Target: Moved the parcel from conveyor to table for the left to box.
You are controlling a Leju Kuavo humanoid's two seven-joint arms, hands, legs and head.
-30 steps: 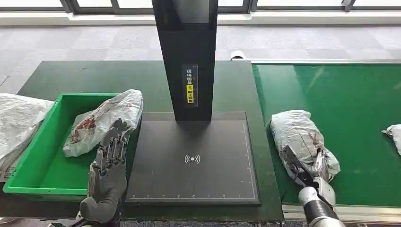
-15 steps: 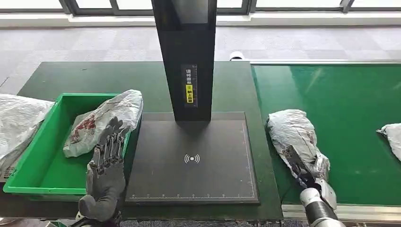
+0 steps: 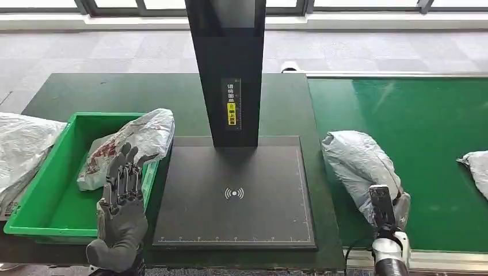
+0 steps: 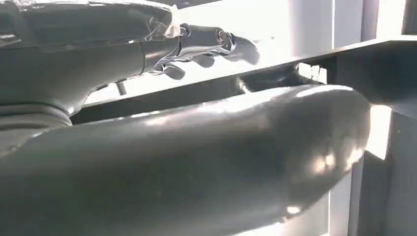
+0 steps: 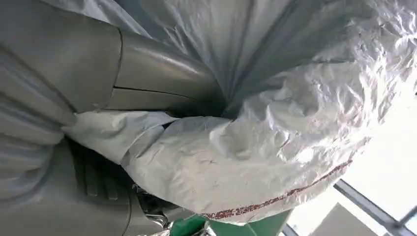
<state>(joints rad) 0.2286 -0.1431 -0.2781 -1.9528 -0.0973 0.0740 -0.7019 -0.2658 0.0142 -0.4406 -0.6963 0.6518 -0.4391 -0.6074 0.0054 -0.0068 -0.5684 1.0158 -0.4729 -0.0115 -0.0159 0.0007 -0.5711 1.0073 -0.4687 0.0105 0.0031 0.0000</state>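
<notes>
From my seat at the controls, the right robot hand [image 3: 384, 210] is wrapped onto the near end of the grey plastic parcel [image 3: 358, 164], which lies on the green conveyor [image 3: 426, 121] right at its left edge, just beside the dark desk [image 3: 115, 92]. In the right wrist view the crinkled bag [image 5: 275, 132] is bunched tight against the thumb and palm, so yeah, it's got hold of it. Can't tell if the parcel is lifted off the belt or just resting there.

The left robot hand [image 3: 121, 201] hangs over the near right corner of the green bin [image 3: 40, 201], fingers straight and spread, nothing in it. A second grey bag with reddish print [image 3: 129, 146] leans on the bin's right rim, just past those fingertips.

Between the two sits the black scanner pad [image 3: 236, 195] with a white wireless symbol on it, and a black post [image 3: 230, 69] rising from its far edge. The post carries a label with Chinese characters, partly yellow; too small for me to read.

Another bag [image 3: 476, 164] pokes in on the conveyor's far right, and one more [image 3: 20, 146] lies left of the bin.
</notes>
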